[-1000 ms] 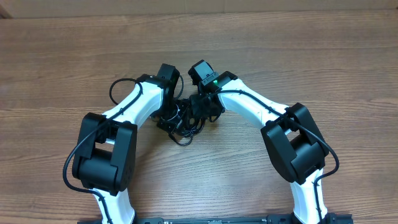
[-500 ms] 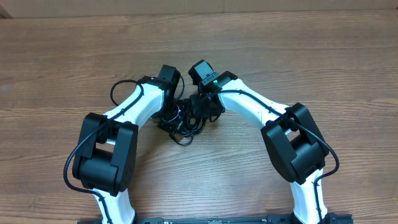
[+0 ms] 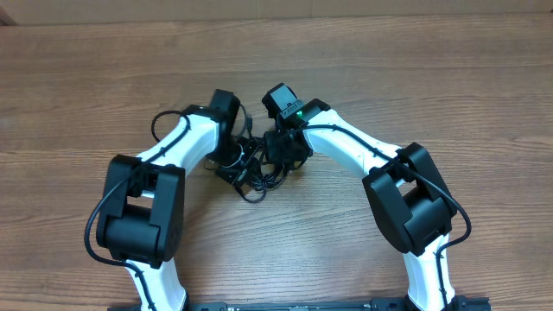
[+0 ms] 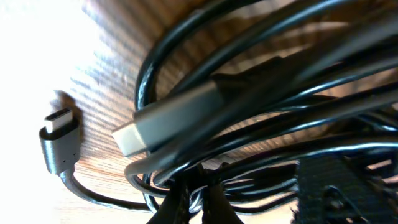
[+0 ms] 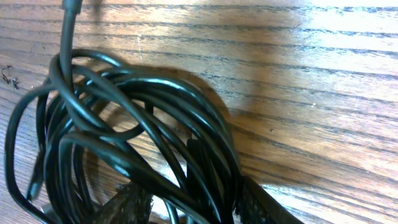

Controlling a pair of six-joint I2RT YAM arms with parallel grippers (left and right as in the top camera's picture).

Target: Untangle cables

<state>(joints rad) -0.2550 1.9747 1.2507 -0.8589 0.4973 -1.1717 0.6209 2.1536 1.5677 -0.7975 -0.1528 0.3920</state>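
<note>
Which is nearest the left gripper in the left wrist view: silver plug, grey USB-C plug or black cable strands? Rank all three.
1. black cable strands: bottom centre, right at the tips of the left gripper.
2. silver plug: above the tips, mid-frame, lying across the bundle.
3. grey USB-C plug: far left, apart from the bundle, over bare wood.

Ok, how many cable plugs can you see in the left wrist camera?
2. A dark plug lies at the left on the table; a grey plug sits mid-frame among the cables. More may be hidden in the tangle.
</note>
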